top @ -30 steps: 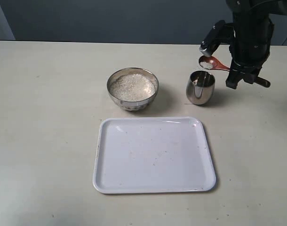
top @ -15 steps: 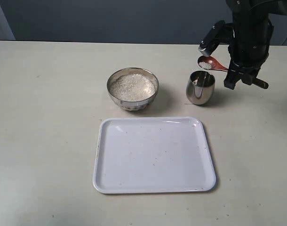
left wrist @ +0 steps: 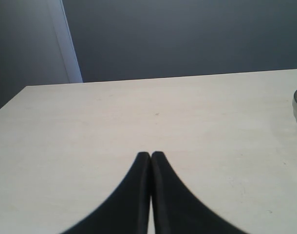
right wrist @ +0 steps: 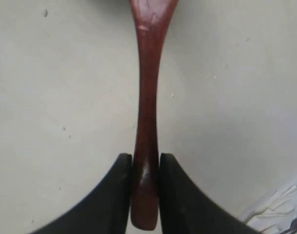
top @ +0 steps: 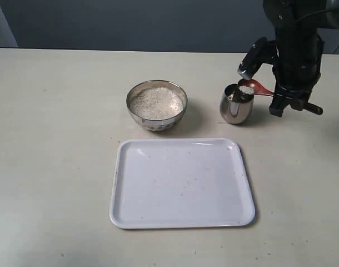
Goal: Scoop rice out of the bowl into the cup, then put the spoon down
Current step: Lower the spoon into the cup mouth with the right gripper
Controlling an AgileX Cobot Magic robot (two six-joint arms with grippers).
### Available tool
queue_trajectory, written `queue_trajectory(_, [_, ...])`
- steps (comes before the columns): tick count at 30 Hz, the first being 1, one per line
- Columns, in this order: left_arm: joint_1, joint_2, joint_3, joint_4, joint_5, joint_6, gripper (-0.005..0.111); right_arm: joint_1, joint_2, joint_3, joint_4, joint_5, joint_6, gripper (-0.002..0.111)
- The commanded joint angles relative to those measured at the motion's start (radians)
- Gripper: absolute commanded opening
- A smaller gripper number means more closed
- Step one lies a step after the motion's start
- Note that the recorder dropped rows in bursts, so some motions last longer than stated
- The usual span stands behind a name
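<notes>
The bowl [top: 156, 105] sits about midway between the left and right edges of the worktop [top: 58, 139], somewhat nearer the far edge, and is filled almost to its rim with rice [top: 156, 102] in a flat white heap. The cup [top: 237, 104] stands upright to the right-edge side of the bowl, near it but not touching. Its mouth is partly covered, and how much lies inside cannot be told past the shine of its inner wall. The spoon [top: 254, 87] is held level just above the cup's mouth. Its oval end is over the side of the rim toward the right edge and carries a small mound of white grains [top: 247, 89]. Its handle runs on toward the right edge into the right gripper [top: 282, 102]. The right wrist view shows that gripper [right wrist: 146, 163] with both black fingers clenched on the handle close to its end, the slim reddish-brown shaft running straight out between them. A white tray [top: 182, 182] with rounded corners lies flat between the bowl and the near edge, apart from both vessels, with only a few tiny dark specks on it. The left gripper [left wrist: 151, 161] shows only in its own wrist view: its two black fingers are pressed together with nothing between them, pointing over the pale worktop toward the far edge.
</notes>
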Motion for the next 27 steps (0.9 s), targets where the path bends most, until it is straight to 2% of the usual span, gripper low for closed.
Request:
queue_trajectory(1, [-0.003, -0.004, -0.004, 0.0, -0.001, -0.007, 0.001, -0.001, -0.013, 0.001, -0.012, 0.0, 0.012, -0.001])
queue_trajectory(27, [-0.003, -0.004, -0.004, 0.0, -0.001, -0.007, 0.001, 0.028, -0.013, 0.001, -0.083, 0.0, 0.056, -0.001])
